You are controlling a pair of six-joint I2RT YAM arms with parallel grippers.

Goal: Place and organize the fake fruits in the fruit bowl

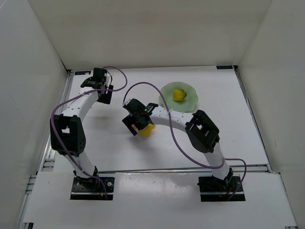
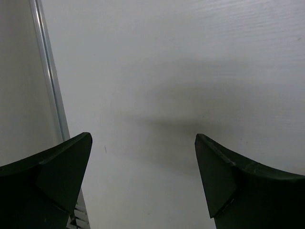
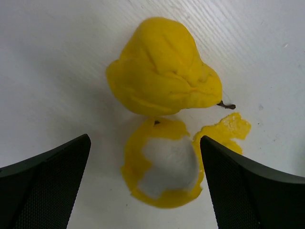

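The pale mint-green fruit bowl (image 1: 167,100) sits at the back middle-right of the table with the yellow-green rounded fruit (image 1: 178,94) inside it. My right gripper (image 3: 145,164) is open and hangs over the yellow-orange fruit with a white patch (image 3: 164,169), its fingers either side of it without touching. The yellow pear-like fruit (image 3: 159,67) lies just beyond, touching it. From above only a bit of yellow fruit (image 1: 146,129) shows under the right gripper (image 1: 138,125). My left gripper (image 2: 143,160) is open and empty over bare table at the back left (image 1: 100,81).
A torn yellow peel scrap (image 3: 228,131) lies right of the patched fruit, by the right finger. A metal rail (image 2: 50,81) marks the table's left edge beside my left gripper. White walls enclose the table on three sides.
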